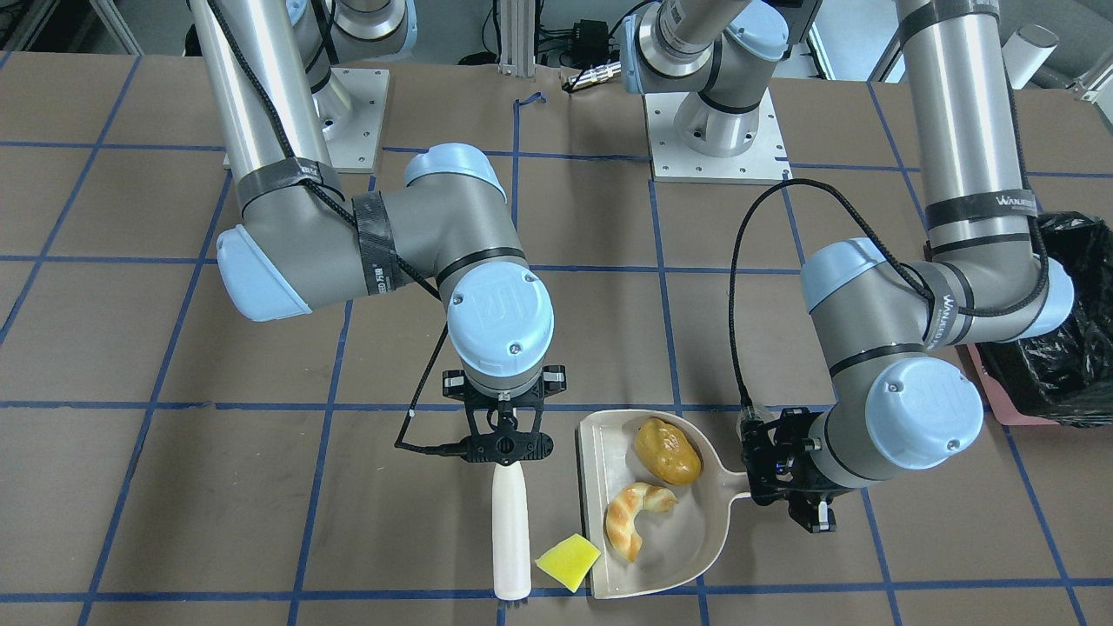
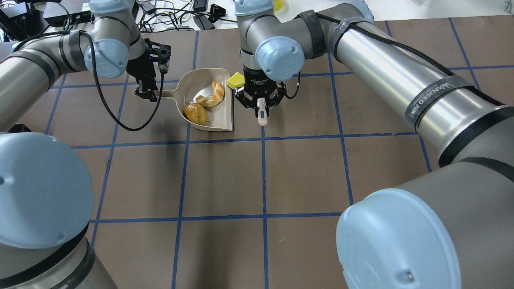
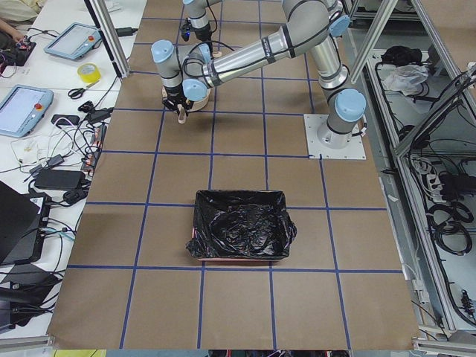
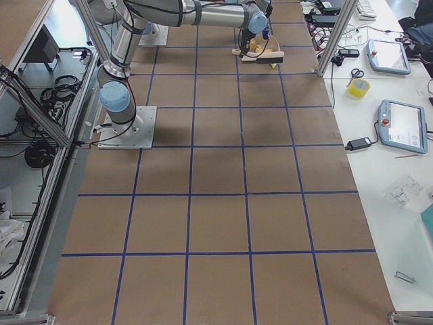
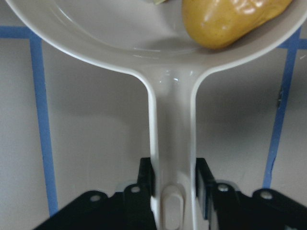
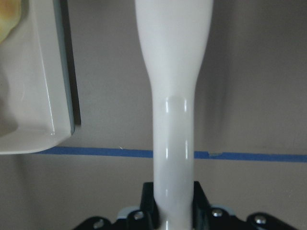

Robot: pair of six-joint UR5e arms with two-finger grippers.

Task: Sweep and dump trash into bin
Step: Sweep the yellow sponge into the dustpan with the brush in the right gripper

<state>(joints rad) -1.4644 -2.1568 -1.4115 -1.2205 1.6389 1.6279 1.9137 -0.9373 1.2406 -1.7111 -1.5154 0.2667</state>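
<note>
2 of 3 trash pcs in dustpan (image 1: 687,539): lump (image 1: 667,451) + croissant (image 1: 630,517). Wedge (image 1: 568,562) on table (image 1: 261,487) at pan lip, just beside brush (image 1: 510,530). Gripping pan handle tight w/ L gripper (image 5: 173,179), brush handle w/ R gripper (image 6: 173,191). Bin (image 3: 242,232) well apart, off to robot's L.

I have the left arm (image 2: 36,68) reaching forward with its elbow bent. Its wrist is angled down at the table (image 1: 174,487), and the left tool (image 5: 173,179) has one finger pressed on each side of the dustpan (image 5: 165,120) handle. The right arm (image 2: 385,60) stretches in toward the middle, wrist also tipped downward. The right tool (image 6: 173,196) is clamped on the brush (image 6: 173,72) handle, near the left tool.
</note>
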